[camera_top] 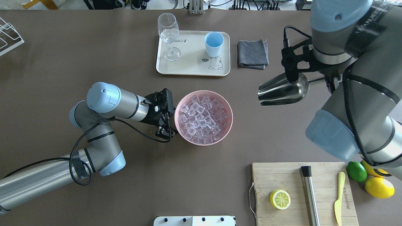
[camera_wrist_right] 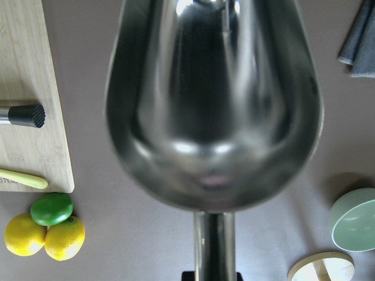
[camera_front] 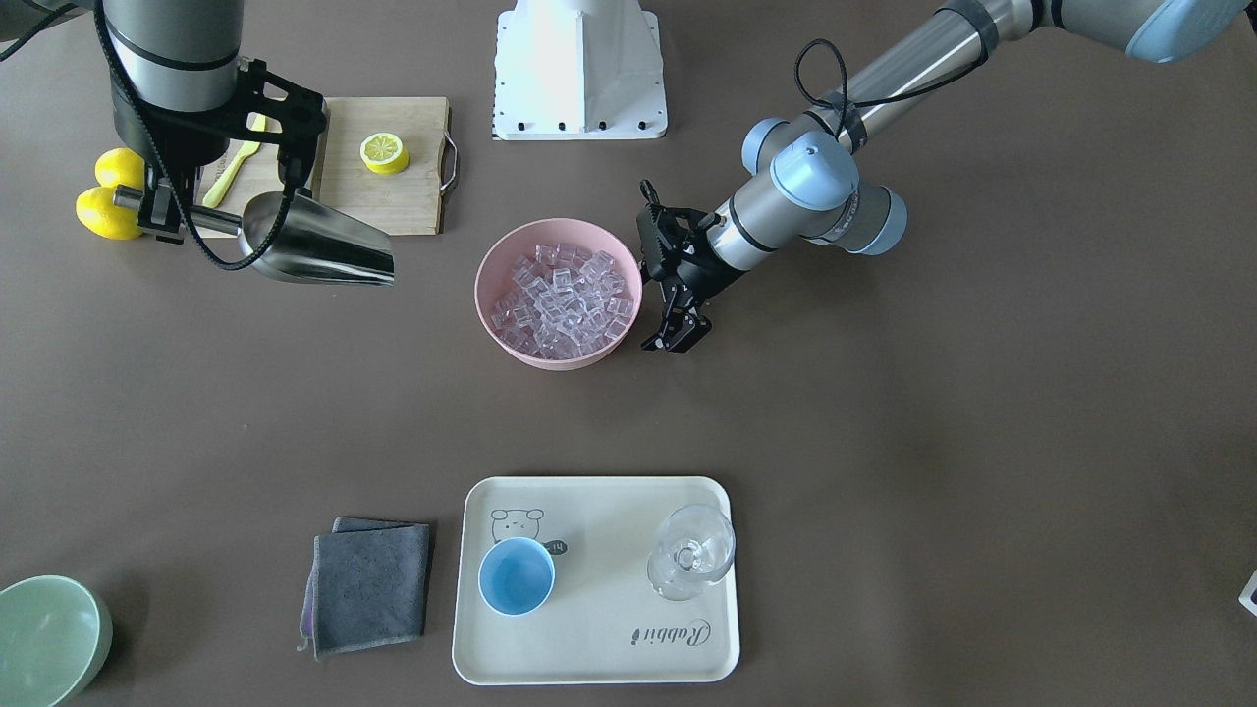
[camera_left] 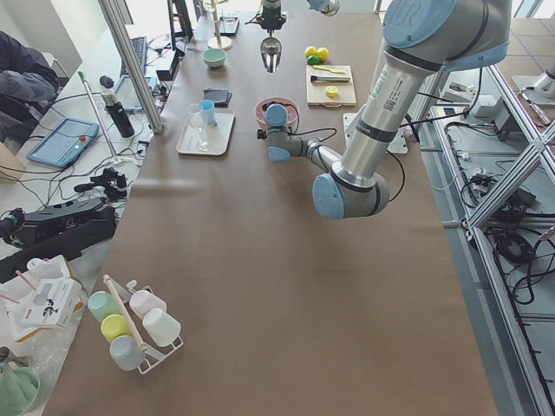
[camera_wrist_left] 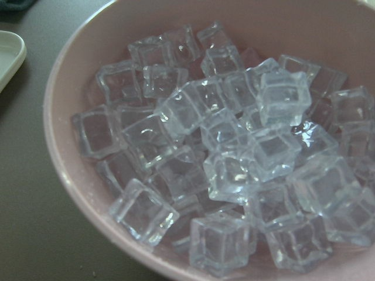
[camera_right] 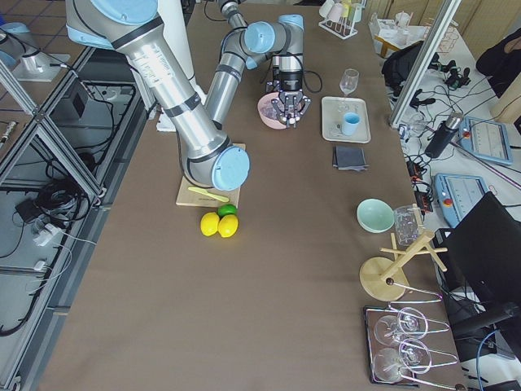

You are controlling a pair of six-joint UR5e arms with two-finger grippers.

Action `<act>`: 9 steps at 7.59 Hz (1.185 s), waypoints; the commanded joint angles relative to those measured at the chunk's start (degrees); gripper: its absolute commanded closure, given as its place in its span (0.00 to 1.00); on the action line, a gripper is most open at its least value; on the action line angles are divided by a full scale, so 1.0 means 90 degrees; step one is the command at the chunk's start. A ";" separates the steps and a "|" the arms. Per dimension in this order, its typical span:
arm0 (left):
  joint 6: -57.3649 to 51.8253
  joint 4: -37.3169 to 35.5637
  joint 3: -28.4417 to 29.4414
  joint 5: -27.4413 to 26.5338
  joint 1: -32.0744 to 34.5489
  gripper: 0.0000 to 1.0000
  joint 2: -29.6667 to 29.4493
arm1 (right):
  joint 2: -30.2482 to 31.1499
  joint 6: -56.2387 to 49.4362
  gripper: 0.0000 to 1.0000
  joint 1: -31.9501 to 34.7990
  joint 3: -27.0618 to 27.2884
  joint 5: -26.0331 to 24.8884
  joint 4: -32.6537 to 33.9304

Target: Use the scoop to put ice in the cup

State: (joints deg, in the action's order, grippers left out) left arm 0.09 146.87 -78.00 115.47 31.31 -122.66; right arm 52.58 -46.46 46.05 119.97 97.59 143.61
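Right pincer [camera_top: 331, 83], right of the overhead frame: clamped on the straight handle of the scoop [camera_top: 282, 89] and held it above the bench [camera_top: 94, 47], with the trough mouth turned toward frame left. Trough seen empty and mirror-bright in the right wrist view.

Left pincer [camera_top: 165, 134], left of centre: hung with jaws parted and nothing between them, tips just beside the outer rim of the pink bowl [camera_top: 228, 125]; contact with the rim could not be told.

Ice [camera_top: 202, 117]: lay heaped in the pink bowl at centre frame, filling most of it. Appeared in the left wrist view as clear cubes piled against the bowl wall.

Cup [camera_top: 214, 44]: stood upright on the cream tray [camera_top: 188, 67] at upper centre, near the tray's right edge, mouth up and interior bare. Shared the tray with a stemmed glass [camera_top: 169, 34], which stood well apart from it at the tray's left end.

Grey cloth [camera_top: 252, 54]: lay folded just right of the tray.

Cutting board [camera_top: 282, 179], lower right: carried a half lemon [camera_top: 279, 199], a steel rod [camera_top: 311, 194] with a black end, and a yellow knife [camera_top: 338, 197]. Flanked at its right edge by a lime [camera_top: 356, 171] and lemons [camera_top: 379, 187], which touched one another.
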 commanded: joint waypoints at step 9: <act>-0.0049 0.0000 0.0093 0.0002 -0.0129 0.02 0.0006 | -0.1945 0.0143 1.00 -0.1386 -0.2389 -0.1010 0.0978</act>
State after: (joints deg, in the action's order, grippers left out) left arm -0.34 146.86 -77.16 115.43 30.11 -122.60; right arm 37.04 -45.31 33.89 102.12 88.95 152.78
